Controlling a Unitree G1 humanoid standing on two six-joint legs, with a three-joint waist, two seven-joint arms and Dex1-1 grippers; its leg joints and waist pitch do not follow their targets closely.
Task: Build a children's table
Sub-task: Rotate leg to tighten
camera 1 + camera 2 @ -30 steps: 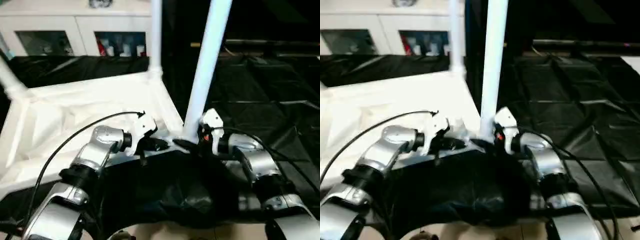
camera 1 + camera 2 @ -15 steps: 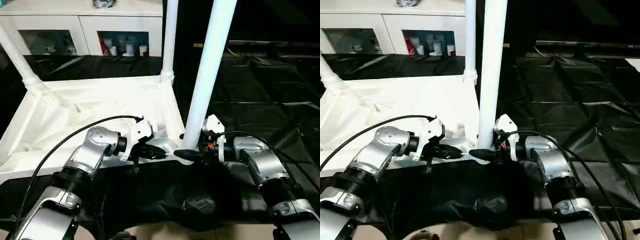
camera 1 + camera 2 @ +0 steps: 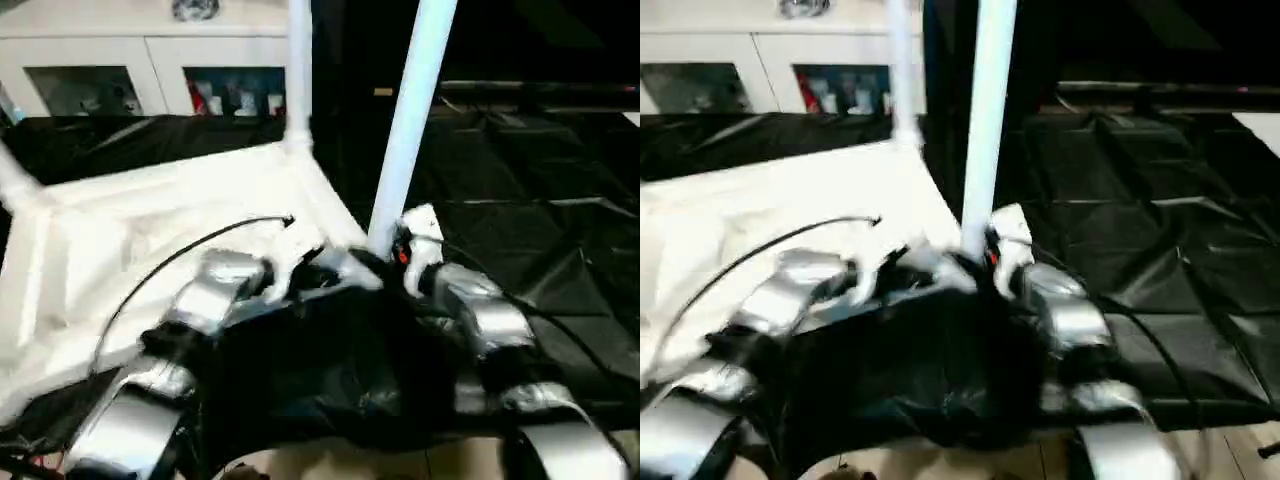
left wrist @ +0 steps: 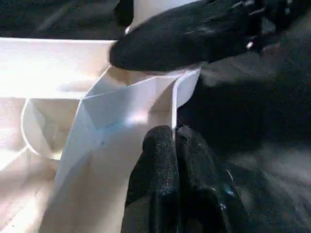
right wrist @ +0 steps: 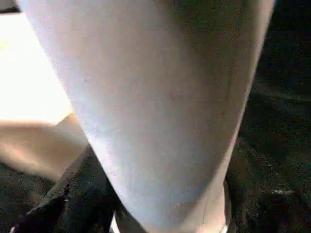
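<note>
Your tabletop [image 3: 150, 230] lies underside-up at centre left of the frame so the sockets face up. Your right claw [image 3: 385, 262] grips the near-corner leg [image 3: 405, 130] at its base, presumably to seat it. Your left claw [image 4: 175, 141], fingers closed on the tabletop's thin rim, braces the corner wall.

It looks like a home room: a white cabinet [image 3: 150, 70] with glass doors at 11 o'clock.

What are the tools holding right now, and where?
Right tool: near leg, at its base. Left tool: apparently tabletop rim beside that corner.
</note>
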